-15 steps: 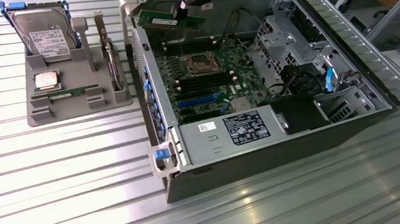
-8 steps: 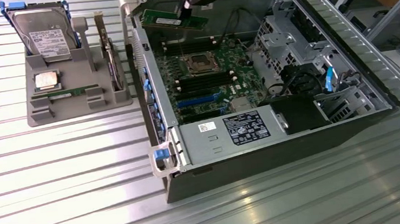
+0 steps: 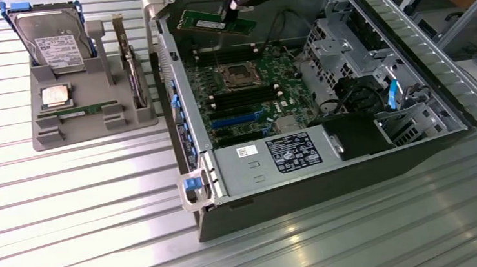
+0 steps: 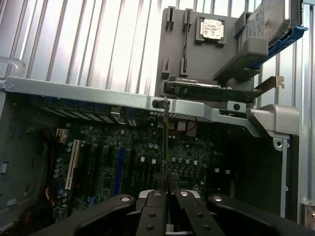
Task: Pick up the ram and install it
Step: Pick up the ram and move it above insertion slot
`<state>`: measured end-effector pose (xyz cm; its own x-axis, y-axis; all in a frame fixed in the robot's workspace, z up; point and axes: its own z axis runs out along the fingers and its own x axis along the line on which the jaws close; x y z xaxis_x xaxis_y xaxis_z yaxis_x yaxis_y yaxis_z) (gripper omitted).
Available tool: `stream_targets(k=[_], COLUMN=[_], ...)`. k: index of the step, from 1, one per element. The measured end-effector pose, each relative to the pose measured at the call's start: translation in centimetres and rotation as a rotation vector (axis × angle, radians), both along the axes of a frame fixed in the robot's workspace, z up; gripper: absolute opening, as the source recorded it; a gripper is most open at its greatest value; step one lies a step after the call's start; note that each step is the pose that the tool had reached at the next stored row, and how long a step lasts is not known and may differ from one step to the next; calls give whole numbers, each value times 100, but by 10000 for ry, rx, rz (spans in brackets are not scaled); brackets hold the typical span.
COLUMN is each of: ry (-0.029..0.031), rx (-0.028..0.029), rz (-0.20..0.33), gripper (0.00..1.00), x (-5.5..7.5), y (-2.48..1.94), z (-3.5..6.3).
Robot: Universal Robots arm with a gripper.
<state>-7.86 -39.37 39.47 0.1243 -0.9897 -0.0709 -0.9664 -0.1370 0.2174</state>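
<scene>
The ram (image 3: 203, 23) is a narrow green stick that hangs above the far end of the open computer case (image 3: 187, 112), over the motherboard (image 3: 248, 94). My gripper (image 3: 233, 14) is shut on its upper edge, near the middle of its length. In the wrist view the ram (image 4: 166, 132) shows edge-on as a thin line running out from between the fingertips of the gripper (image 4: 166, 181), with the motherboard (image 4: 123, 157) and its dark slots beneath.
A grey holder (image 3: 91, 130) at the exterior view's left carries a hard drive (image 3: 56, 36), a silver processor chip (image 3: 54, 96), an upright expansion card (image 3: 132, 71) and a green stick (image 3: 81, 111). A power supply (image 3: 267, 160) fills the case's near end.
</scene>
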Motion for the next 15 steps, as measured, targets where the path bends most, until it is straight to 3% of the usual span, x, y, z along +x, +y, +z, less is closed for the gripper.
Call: stream_targets(k=[15], ry=[169], rx=[0], rz=[0], gripper=[13], x=[249], y=[0], z=[-19])
